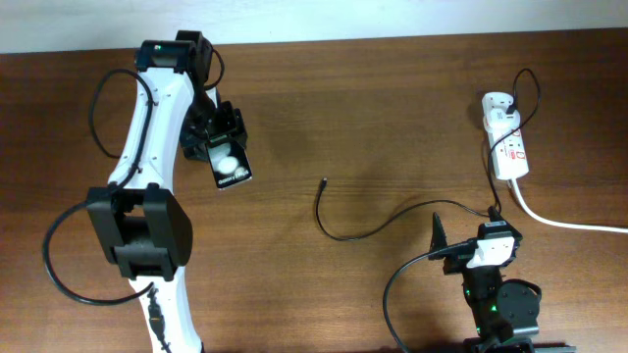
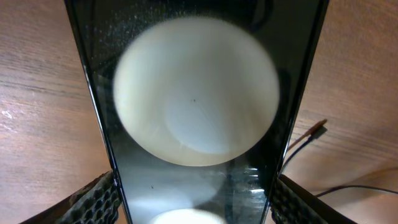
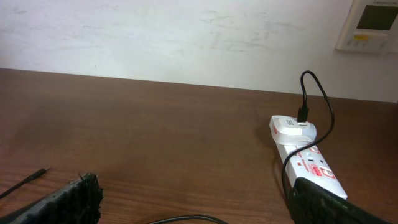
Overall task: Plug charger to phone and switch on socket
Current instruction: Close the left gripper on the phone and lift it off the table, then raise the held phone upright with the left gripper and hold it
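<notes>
Phone (image 1: 232, 171) sits in the upper left of the overhead frame, clamped between the two fingers (image 2: 93, 200) of the left gripper (image 1: 227, 157), its glossy face mirroring a bright round light. Right gripper (image 3: 199, 208) is at the lower right, its fingers spread wide with nothing between them. The charger (image 1: 353, 236) trails in a loop across the middle of the table (image 1: 392, 98), its plug tip lying free, well apart from the phone. At the upper right, the socket (image 1: 512, 153) carries the white adapter (image 1: 496, 103), and a thick white cord (image 1: 559, 222) runs off the right edge.
</notes>
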`<action>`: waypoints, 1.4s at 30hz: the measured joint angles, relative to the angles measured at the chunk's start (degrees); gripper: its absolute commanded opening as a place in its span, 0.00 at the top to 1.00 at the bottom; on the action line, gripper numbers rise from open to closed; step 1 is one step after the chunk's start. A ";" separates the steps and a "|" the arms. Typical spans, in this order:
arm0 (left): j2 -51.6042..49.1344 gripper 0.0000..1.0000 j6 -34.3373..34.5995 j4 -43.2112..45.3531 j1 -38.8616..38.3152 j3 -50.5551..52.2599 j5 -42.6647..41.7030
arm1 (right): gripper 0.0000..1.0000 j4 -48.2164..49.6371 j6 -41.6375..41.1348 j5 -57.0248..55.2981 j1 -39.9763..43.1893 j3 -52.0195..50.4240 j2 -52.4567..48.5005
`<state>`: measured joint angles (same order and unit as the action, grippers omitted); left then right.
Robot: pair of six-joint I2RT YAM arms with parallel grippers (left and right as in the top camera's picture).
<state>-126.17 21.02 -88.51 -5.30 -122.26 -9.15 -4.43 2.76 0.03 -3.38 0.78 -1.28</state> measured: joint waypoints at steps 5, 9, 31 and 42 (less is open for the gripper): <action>0.00 0.51 0.00 -2.64 0.00 0.00 -1.86 | 0.01 -0.02 0.02 0.02 0.00 0.00 0.00; 0.00 0.56 0.00 -3.63 0.00 0.00 -5.70 | 0.01 0.00 0.07 0.00 0.00 0.00 0.00; 0.00 0.73 0.02 -7.96 0.00 0.00 -18.12 | 0.01 -0.02 0.04 0.00 0.00 0.00 0.00; 0.00 0.76 1.27 -7.96 0.00 0.00 -23.45 | 0.01 -0.02 0.04 0.00 0.00 0.00 0.00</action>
<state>-126.17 22.28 -96.47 -5.30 -122.26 -32.60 -4.45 2.81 0.03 -3.38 0.78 -1.28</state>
